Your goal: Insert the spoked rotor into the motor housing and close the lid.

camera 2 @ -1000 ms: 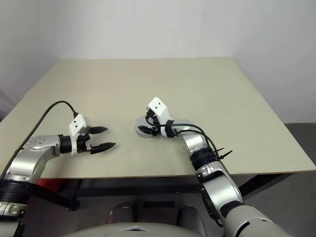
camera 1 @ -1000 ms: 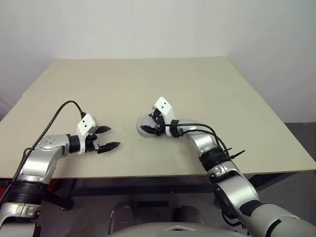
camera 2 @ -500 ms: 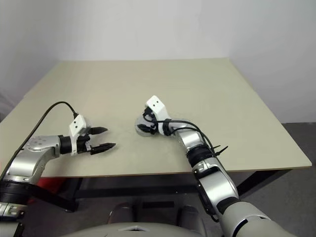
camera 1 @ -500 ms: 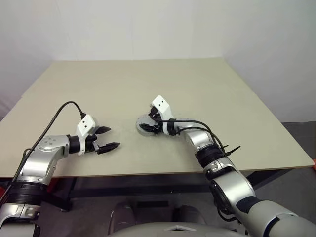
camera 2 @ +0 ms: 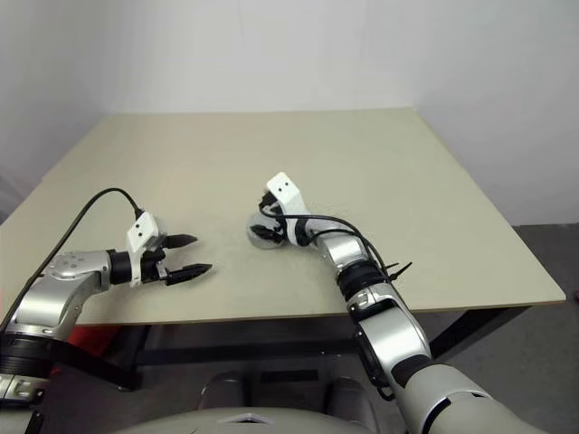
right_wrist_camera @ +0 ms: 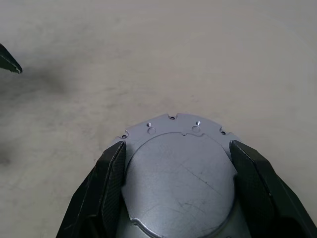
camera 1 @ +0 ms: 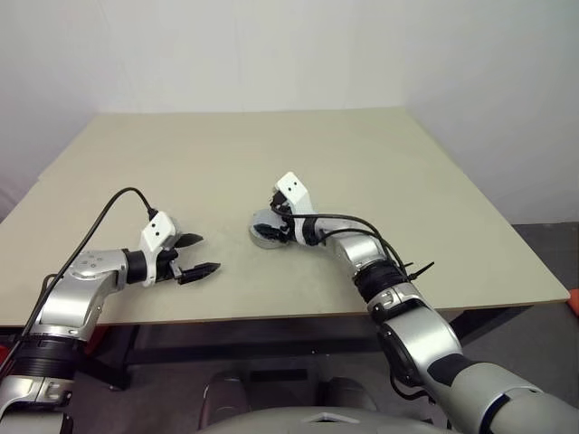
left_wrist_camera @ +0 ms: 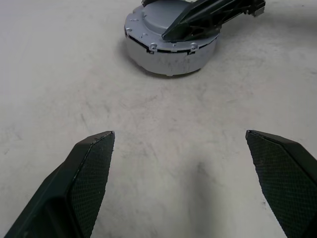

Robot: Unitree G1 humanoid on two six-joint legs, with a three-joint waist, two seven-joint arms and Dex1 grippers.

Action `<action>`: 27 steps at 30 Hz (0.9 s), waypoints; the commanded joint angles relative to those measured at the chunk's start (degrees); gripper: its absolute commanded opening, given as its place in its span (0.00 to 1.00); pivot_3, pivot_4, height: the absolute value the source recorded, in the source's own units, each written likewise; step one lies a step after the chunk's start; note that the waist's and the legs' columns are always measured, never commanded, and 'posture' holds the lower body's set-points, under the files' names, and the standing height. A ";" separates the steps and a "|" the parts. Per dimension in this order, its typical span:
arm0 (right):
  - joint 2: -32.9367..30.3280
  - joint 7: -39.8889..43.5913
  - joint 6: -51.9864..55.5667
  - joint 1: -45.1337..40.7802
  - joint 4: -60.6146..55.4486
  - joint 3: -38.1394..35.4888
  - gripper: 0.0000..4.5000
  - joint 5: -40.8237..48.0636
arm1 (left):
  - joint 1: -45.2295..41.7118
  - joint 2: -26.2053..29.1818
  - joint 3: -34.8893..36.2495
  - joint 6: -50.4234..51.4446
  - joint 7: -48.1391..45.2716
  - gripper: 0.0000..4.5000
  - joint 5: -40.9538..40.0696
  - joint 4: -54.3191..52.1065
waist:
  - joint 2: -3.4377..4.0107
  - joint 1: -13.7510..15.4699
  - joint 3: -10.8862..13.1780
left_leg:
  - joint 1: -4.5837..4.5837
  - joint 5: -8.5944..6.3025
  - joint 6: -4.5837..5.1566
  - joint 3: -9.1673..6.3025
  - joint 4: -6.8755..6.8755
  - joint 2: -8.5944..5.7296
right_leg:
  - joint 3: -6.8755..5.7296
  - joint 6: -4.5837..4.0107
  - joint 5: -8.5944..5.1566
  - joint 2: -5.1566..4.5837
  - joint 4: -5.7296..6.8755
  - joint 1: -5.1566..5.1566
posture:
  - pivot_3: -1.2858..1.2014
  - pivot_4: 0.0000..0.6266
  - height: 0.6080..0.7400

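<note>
pale walls close in behind a broad beige table (camera 1: 362, 163), its top bare apart from one small round piece near the middle of the front half. that piece is the motor housing (left_wrist_camera: 171, 47), a shallow grey metal cup with a silvery wall, standing flat on the tabletop. it is capped by a smooth grey disc, the lid (right_wrist_camera: 178, 186), which sits level on the housing with a ring of small screw holes showing along the edge. the spoked rotor can't be made out from where i stand; whether it lies under the lid i cannot tell.

the right gripper (right_wrist_camera: 178, 168) reaches in from the robot's right with its two black fingers (right_wrist_camera: 111, 173) spread to either side of the lid, flanking the housing at its rim. they look to be right against the edge, though whether they actually press it i cannot say for sure. from the left wrist view, one of those dark fingers (left_wrist_camera: 208, 20) lies across the top of the lid.

the left gripper (camera 1: 201, 255) hangs low over the table, well apart from the housing on the robot's left, pointing toward it. its fingers (left_wrist_camera: 86, 173) are splayed wide with nothing between them but bare tabletop. a black cable (camera 1: 109, 203) loops up from that wrist.
</note>
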 commanded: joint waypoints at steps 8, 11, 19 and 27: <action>-1.05 -3.15 -3.01 -0.39 3.82 0.89 0.71 -2.89 | 0.15 0.41 0.88 -0.06 0.48 1.00 -0.48 -2.65 | -1.51 2.25 0.72 | 0.95 -0.06 -0.10 2.93 -1.55 0.72 | -0.74 -1.12 -3.34 -0.55 3.74 0.70 | 0.52 0.00 1.00; -0.77 -2.97 -2.84 -0.32 4.17 1.07 0.71 -2.84 | 0.35 0.39 1.02 0.07 0.53 1.00 -0.49 -2.92 | -0.85 3.91 0.63 | 2.08 -4.72 -1.80 0.71 3.69 -0.20 | 0.09 -0.91 -3.39 -0.44 4.03 -0.51 | 0.52 0.00 1.00; -0.45 -2.55 -2.35 -0.51 5.01 1.11 0.71 -3.07 | 0.76 0.33 1.26 0.20 0.78 1.00 -0.55 -3.36 | -1.39 1.52 0.25 | 2.34 -3.73 -1.16 -0.08 1.06 -1.27 | 0.40 -1.63 -0.89 0.39 1.98 -0.42 | 0.52 0.00 1.00; -1.68 0.85 0.94 1.40 3.81 3.70 0.71 -4.35 | -0.52 -1.01 0.86 1.44 2.30 1.00 -0.95 -3.93 | -1.05 1.09 0.19 | 2.05 -3.72 -1.19 -0.07 0.67 -1.23 | 0.36 -1.64 -0.88 0.41 1.56 -0.38 | 0.52 0.00 1.00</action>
